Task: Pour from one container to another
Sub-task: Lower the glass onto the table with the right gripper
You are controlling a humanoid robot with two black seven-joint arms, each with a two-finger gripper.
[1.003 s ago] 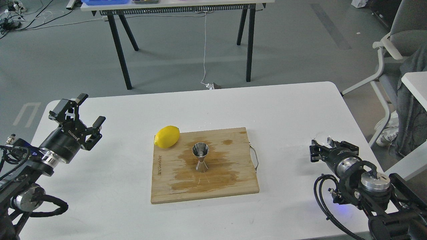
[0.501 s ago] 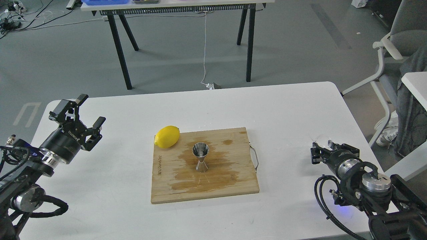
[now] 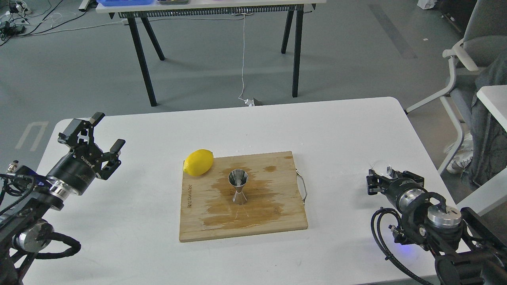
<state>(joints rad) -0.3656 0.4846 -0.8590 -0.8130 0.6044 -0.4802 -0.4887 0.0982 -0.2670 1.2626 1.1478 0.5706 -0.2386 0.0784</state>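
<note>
The steel jigger (image 3: 238,190) stands upright in the middle of the wooden cutting board (image 3: 277,213), on a wet stain. The small clear glass cup (image 3: 381,166) shows at the tip of my right gripper (image 3: 386,175), low over the table's right side and well clear of the board. The gripper is shut on the cup, and its dark fingers hide the cup's lower part. My left gripper (image 3: 104,132) hangs open and empty over the table's left side, far from the jigger.
A yellow lemon (image 3: 198,162) rests at the board's far left corner. The board has a wire handle (image 3: 302,189) on its right edge. A chair (image 3: 467,59) and a second table corner (image 3: 493,99) stand off to the right.
My right gripper has sunk a little, the glass cup moving with it. The left arm, jigger and lemon have not moved.
</note>
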